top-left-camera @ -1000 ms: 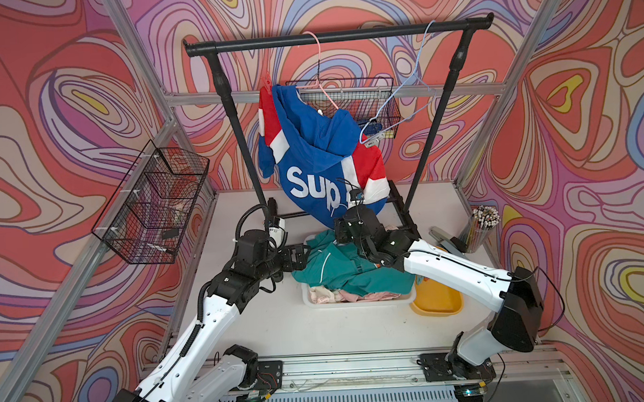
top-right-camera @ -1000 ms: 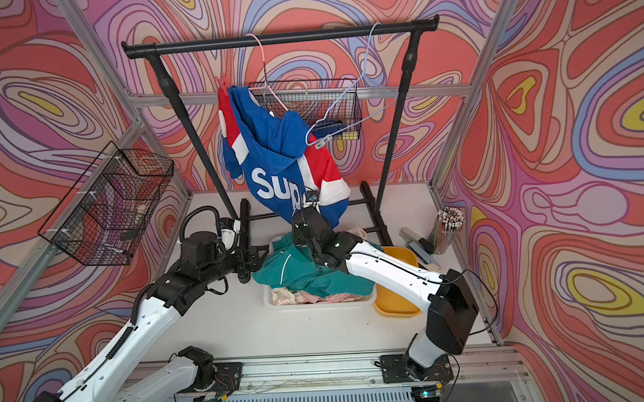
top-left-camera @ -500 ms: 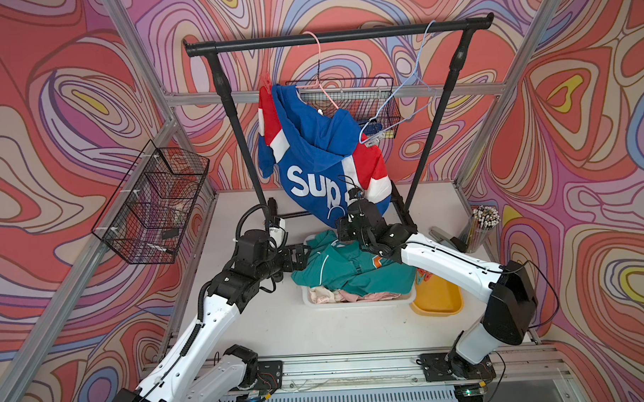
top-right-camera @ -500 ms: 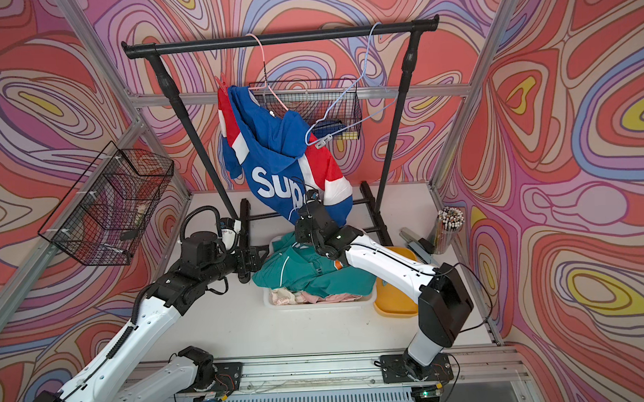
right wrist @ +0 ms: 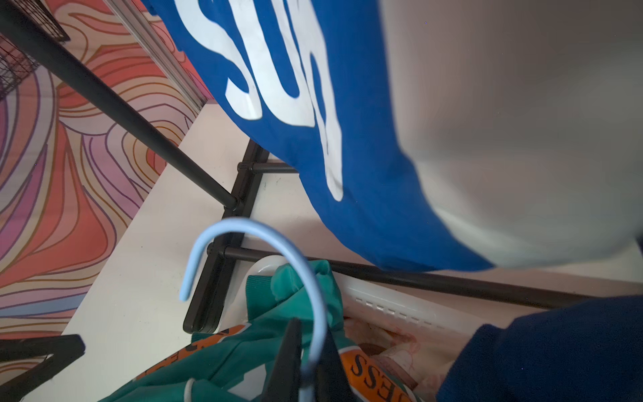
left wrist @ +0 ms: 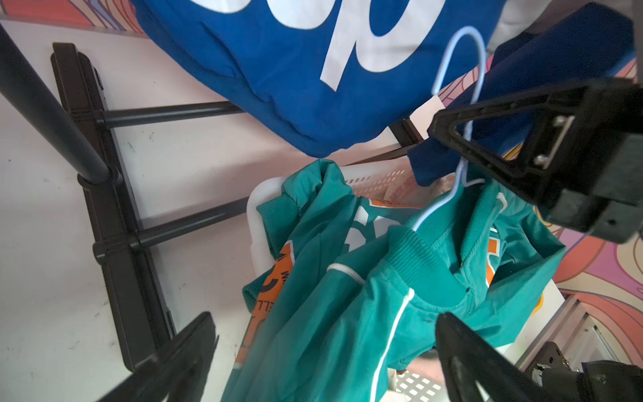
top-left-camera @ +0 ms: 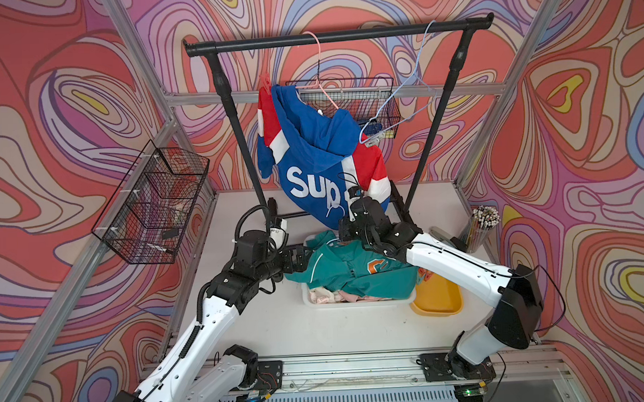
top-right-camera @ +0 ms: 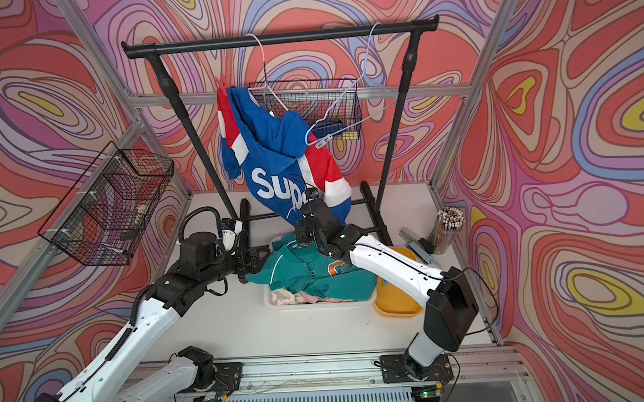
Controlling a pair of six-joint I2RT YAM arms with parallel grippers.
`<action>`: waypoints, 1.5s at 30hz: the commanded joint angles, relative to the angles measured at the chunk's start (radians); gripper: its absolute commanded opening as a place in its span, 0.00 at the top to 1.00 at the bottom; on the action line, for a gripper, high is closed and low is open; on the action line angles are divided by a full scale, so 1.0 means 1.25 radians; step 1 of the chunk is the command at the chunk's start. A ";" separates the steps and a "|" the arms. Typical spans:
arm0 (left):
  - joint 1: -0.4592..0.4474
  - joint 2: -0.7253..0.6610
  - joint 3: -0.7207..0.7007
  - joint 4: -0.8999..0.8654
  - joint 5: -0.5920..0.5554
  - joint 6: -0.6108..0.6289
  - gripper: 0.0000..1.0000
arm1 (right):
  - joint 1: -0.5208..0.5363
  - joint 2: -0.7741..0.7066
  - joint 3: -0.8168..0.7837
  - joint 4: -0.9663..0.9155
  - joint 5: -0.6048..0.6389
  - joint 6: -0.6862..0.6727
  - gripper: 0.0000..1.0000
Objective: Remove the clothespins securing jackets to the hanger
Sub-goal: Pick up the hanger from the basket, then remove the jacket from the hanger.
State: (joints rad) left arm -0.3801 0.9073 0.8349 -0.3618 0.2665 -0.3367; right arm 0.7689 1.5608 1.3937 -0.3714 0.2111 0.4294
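Right gripper (right wrist: 311,344) pinches the blue hanger (right wrist: 240,224) just above the teal jacket (right wrist: 226,365)

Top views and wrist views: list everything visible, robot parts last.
black metal clothes rack: one, table's back
white plastic basket: one, mid-table
yellow tray: one, beside basket
pink wire hanger: one, on the rail
blue-red-white hooded jacket: one, on pink hanger
teal jacket: one, white-piped, atop basket
pale pink jacket: one, under teal jacket
light-blue wire hangers: two; one bare on rail, one inside teal jacket
plastic clothespins: two clear; coral at hooded jacket's shoulder, grey on bare hanger
black wire baskets: two; side wall, behind rack
clear pencil cup: one, table edge
left gripper: open, over teal jacket
right gripper: shut on the jacket's light-blue hanger
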 commanded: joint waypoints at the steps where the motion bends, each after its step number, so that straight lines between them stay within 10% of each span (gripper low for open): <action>1: -0.008 -0.051 -0.014 0.031 0.011 0.041 0.00 | 0.006 -0.054 0.033 -0.009 0.029 -0.043 1.00; 22: -0.005 -0.105 -0.045 0.041 0.066 0.196 0.06 | -0.081 -0.143 0.048 0.024 -0.015 -0.149 1.00; 45: -0.004 0.063 0.040 0.107 0.212 0.134 0.66 | -0.158 -0.160 0.001 0.074 -0.121 -0.144 1.00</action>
State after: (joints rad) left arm -0.3862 0.9798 0.8524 -0.2558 0.4725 -0.1616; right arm 0.5846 1.3819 1.4006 -0.3191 0.0780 0.2630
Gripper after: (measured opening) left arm 0.389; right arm 0.086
